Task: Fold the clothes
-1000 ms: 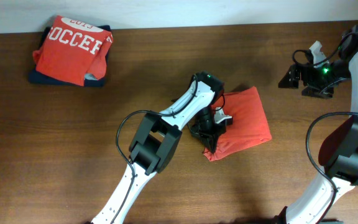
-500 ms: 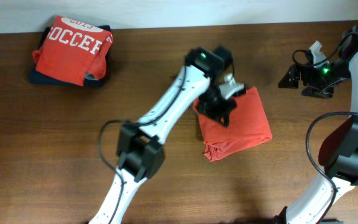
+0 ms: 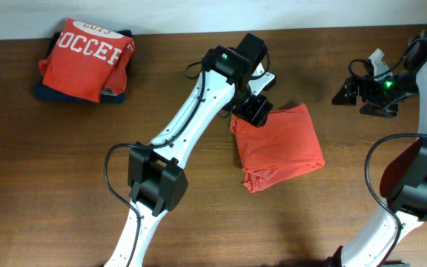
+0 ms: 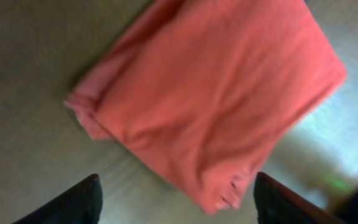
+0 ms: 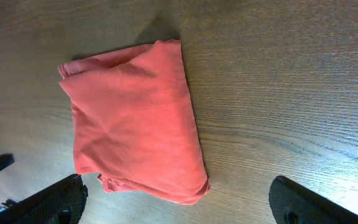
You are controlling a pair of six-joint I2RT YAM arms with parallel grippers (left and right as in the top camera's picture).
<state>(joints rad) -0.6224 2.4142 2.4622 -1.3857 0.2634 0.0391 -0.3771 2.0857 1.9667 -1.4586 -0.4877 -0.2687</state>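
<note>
- My worry: the left fingers (image 3: 252, 111) hover well above the upper-left corner of the folded shirt (image 3: 279, 147). A careless sweep could snag that loose edge and undo the fold.
- Those fingers are spread wide and grip nothing. The folded shirt lies flat on the table (image 3: 65, 185) beneath them.
- The right fingers (image 3: 351, 93), well apart to the shirt's upper right, are also spread wide and empty.
- Far to the shirt's left sits the stack (image 3: 87, 59). I judge the bundle could sag open if carried there.
</note>
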